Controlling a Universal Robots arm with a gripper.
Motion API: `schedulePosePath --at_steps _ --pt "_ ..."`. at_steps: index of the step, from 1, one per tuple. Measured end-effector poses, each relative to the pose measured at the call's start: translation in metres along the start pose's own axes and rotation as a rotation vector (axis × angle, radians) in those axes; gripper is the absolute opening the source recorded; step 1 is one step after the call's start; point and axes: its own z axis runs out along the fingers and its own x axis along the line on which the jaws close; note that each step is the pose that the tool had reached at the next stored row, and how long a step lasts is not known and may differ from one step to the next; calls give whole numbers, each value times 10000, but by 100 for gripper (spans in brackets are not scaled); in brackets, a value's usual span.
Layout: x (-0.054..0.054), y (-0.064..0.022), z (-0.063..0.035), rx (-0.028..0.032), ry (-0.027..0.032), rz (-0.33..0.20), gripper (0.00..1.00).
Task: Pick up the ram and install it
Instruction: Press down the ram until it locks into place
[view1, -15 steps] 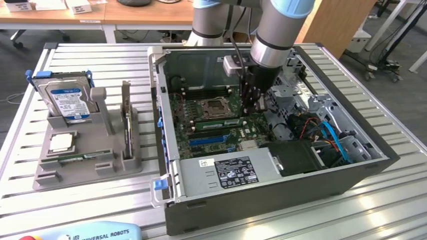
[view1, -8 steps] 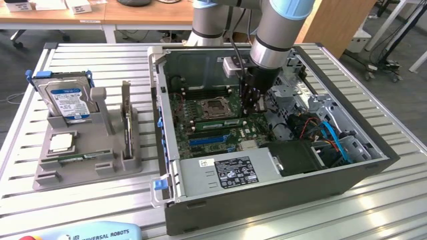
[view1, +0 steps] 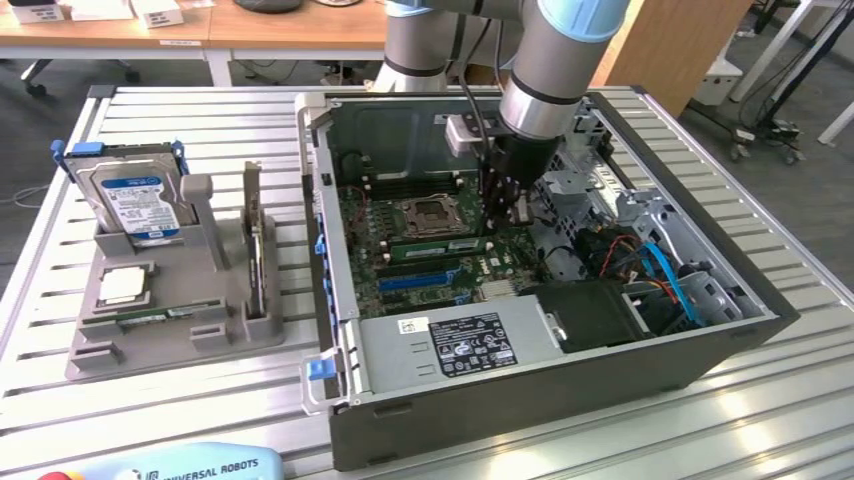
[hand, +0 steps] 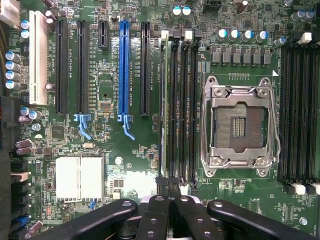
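Note:
The ram (hand: 164, 100) is a thin green stick standing edge-on in the outermost of the black memory slots (hand: 182, 105), beside the empty processor socket (hand: 239, 125). In the exterior view the ram (view1: 430, 244) lies along the slots just in front of the socket (view1: 434, 212), inside the open computer case. My gripper (view1: 511, 215) reaches down into the case at one end of that stick. In the wrist view the gripper (hand: 169, 186) has its black fingertips (hand: 161, 187) shut together right over the stick's near end. Whether they pinch it or only rest on it I cannot tell.
The case walls (view1: 747, 300), a labelled power supply (view1: 454, 345) and loose blue and orange cables (view1: 667, 275) crowd the gripper. Black and blue expansion slots (hand: 124, 70) lie beside the ram. On the exterior view's left, a grey rack (view1: 174, 340) holds a hard drive (view1: 134, 195).

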Motion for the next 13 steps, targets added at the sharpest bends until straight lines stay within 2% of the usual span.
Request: schedulePosePath --at_steps 13 --pt "1 9 20 3 0 3 10"
